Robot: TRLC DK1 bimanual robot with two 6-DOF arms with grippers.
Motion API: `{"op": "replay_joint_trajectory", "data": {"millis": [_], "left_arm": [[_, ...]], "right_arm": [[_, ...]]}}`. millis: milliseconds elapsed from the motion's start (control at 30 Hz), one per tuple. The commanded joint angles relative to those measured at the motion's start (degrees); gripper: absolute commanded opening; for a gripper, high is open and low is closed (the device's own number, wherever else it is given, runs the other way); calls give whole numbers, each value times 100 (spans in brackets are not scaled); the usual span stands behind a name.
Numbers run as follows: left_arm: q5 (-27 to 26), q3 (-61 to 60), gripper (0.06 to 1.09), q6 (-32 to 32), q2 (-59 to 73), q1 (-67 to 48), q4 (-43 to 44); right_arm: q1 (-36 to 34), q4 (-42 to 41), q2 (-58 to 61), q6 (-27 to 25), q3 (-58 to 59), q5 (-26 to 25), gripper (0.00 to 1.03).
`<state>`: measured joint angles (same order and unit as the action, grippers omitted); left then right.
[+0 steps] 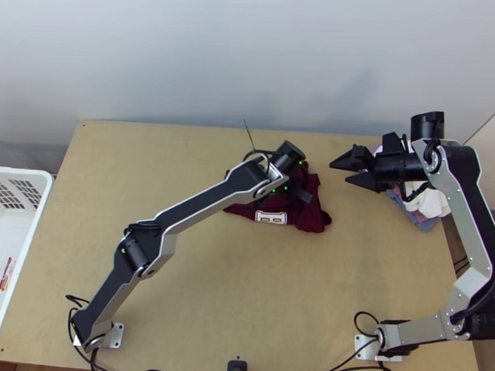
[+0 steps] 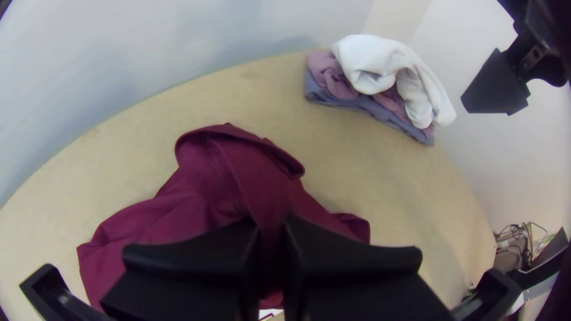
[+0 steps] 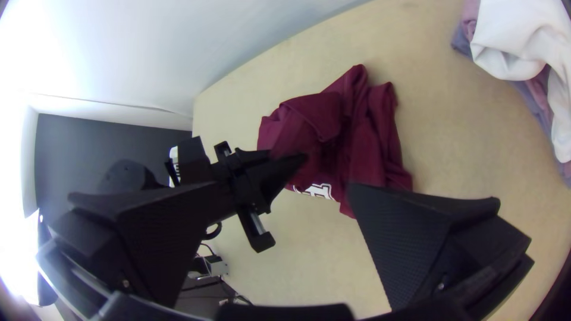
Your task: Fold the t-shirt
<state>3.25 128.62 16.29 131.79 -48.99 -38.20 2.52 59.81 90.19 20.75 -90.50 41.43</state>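
Note:
The maroon t-shirt (image 1: 315, 219) lies bunched toward the table's far side, a white print at its near edge. Over it is my left gripper (image 1: 299, 191). In the left wrist view the left gripper (image 2: 272, 223) is shut on a raised fold of the t-shirt (image 2: 202, 178), which runs between its fingers. My right gripper (image 1: 340, 172) stands open to the right of the shirt, holding nothing. In the right wrist view the right gripper (image 3: 285, 189) has its fingers wide apart, with the t-shirt (image 3: 369, 142) beyond them.
A pile of white, mauve and blue-grey cloths (image 1: 432, 203) lies at the table's far right, partly under the right arm. A white basket (image 1: 40, 204) stands at the left edge. Bare tabletop (image 1: 241, 298) stretches between the arms' bases and the shirt.

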Motion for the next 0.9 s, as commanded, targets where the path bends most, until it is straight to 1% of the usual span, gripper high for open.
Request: {"op": "replay_joint_trajectory", "data": {"millis": [0,33,67,100,300,367,467,567,700,767,867], "left_arm": [[80,76,58,102,216,-242,383],[168,85,83,93,216,-242,383],[247,102,97,93,207,-234,357],[247,102,105,93,172,-198,339],[247,102,105,190,-795,56,-250],[247,85,105,199,-1217,162,-487],[247,67,105,251,-1814,426,-962],[247,-21,105,304,-2315,733,-1489],[396,-636,105,401,-3054,1181,-1937],[422,-1093,105,436,-3458,1392,-1955],[510,-1691,105,489,-3941,1621,-1955]], "right_arm": [[-77,-84,-81,16,199,-3,99],[-85,-92,-90,8,234,-3,99],[-94,-128,-98,8,270,-3,99],[-103,-180,-116,8,314,-3,99],[-112,-629,-195,96,498,-38,99],[-68,-857,-248,131,524,-179,99],[380,-1349,-309,96,524,-803,99],[811,-1789,-265,96,507,-865,99],[1453,-1806,95,8,401,-891,99],[1760,-1833,315,-151,357,-988,99],[2068,-1991,781,-151,243,-996,99]]}}
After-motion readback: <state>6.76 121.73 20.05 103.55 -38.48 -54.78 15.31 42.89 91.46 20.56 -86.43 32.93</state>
